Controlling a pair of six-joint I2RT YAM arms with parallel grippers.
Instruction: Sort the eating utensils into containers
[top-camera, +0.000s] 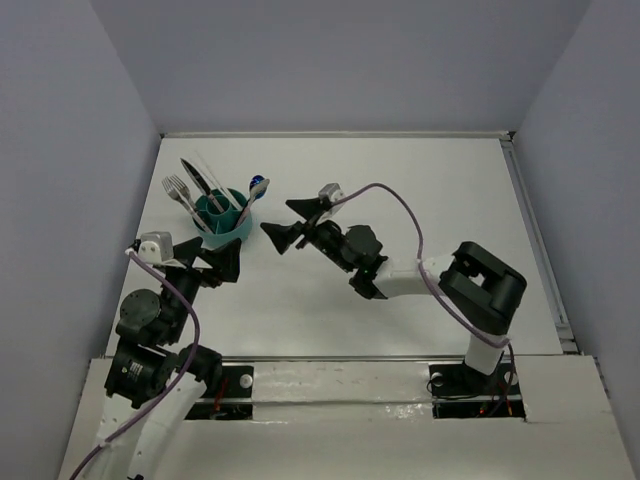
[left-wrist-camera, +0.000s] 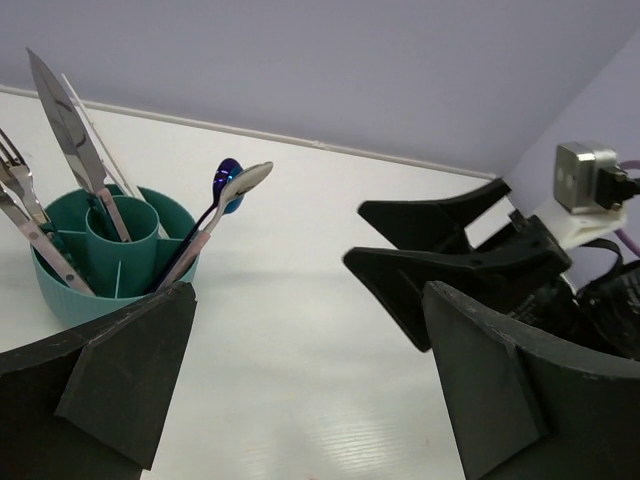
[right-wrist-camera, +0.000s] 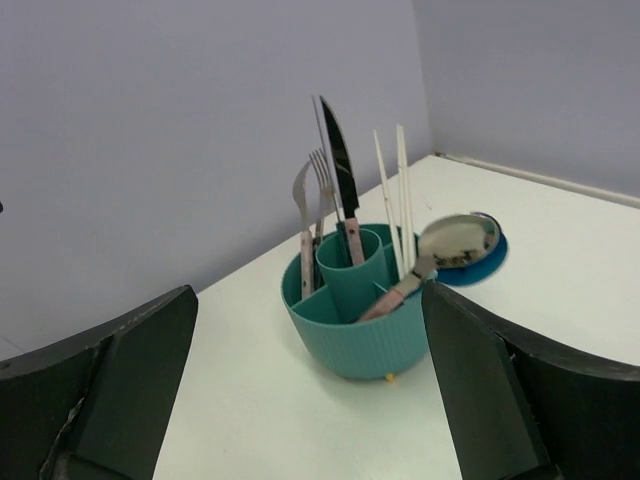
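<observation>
Pincers wide and empty on both sides: my left pincer (top-camera: 212, 258) sits just nearward of the teal caddy (top-camera: 236, 234), my right pincer (top-camera: 279, 218) just right of it, the caddy toward the table (top-camera: 420, 180) far-left corner, holding forks (right-wrist-camera: 320, 185), knife (right-wrist-camera: 338, 165), chopsticks (right-wrist-camera: 402, 190) and spoons (right-wrist-camera: 458, 238).

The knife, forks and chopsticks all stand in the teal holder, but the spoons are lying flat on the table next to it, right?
Not quite. The spoons are not flat on the table. They stand in the teal holder too, leaning out over its rim, as the left wrist view shows. The knife, forks and chopsticks do stand in it.
</observation>
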